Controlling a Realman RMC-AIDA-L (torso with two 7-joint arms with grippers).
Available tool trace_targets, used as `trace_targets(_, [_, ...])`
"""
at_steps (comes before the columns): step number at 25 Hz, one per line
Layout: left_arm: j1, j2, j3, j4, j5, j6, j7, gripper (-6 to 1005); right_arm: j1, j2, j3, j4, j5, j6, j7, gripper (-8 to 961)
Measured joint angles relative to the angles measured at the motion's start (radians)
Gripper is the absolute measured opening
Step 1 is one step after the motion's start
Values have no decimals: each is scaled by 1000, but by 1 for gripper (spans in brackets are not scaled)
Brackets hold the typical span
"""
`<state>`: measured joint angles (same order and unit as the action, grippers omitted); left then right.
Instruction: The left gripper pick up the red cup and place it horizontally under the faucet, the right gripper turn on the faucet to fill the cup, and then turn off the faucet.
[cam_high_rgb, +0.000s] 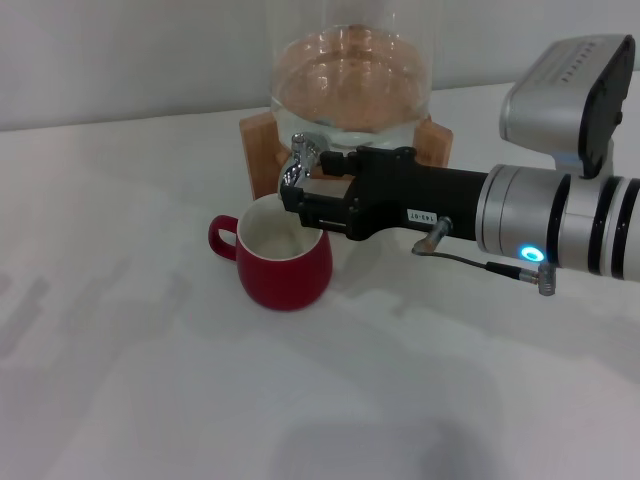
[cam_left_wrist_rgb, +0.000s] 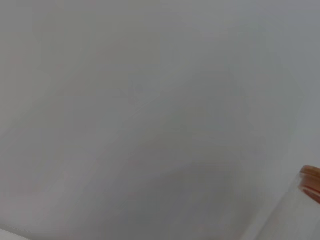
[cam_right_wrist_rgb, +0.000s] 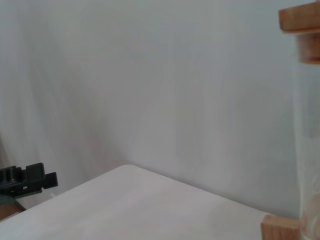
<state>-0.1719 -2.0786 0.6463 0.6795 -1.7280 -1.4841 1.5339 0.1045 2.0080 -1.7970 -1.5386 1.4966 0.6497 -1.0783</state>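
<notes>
Red cup (cam_high_rgb: 285, 262) standing upright on the white table (cam_high_rgb: 150, 380), mouth up, loop handle turned toward my left; it sits directly below the downturned spout of the faucet (cam_high_rgb: 303, 158), so that anything released would fall into the cream interior. The faucet is fitted low on the glass jar (cam_high_rgb: 350, 80), which rests in a wooden stand (cam_high_rgb: 262, 140) behind the cup; the jar shows amber-tinted liquid in its lower part.

My right claw (cam_high_rgb: 295, 190) reaches in from the right, its black body held level at the height of the tap, tip against the chrome lever region. I read this posture as chosen for working the lever sideways while staying clear of the cup's rim just beneath. Its fingers are partly spread, not closed on the lever. I see no stream, and the cup's inside looks dry, so I judge filling not yet begun.

My left claw shows only at the left edge of the right wrist view; its wrist camera faces blank wall with a sliver of the jar's lidded top at the edge, suggesting that arm is parked aside.
</notes>
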Motion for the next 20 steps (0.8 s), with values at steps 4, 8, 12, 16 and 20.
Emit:
trace_targets(4, [0,1,1,0,0,-5,1,650,0,0,1,0,1,-1,0,659])
trace_targets(8, [-1,1,1,0,0,-8,2,650,0,0,1,0,1,-4,0,659])
trace_targets(12, [-2,2,1,0,0,-8,4,649,0,0,3,2,1,-5,0,659])
trace_targets(16, [-3,2,1,0,0,-8,4,649,2,0,6,6,1,-6,0,659])
trace_targets(20, [-5,2,1,0,-1,-8,6,650,3,0,9,9,2,-6,0,659])
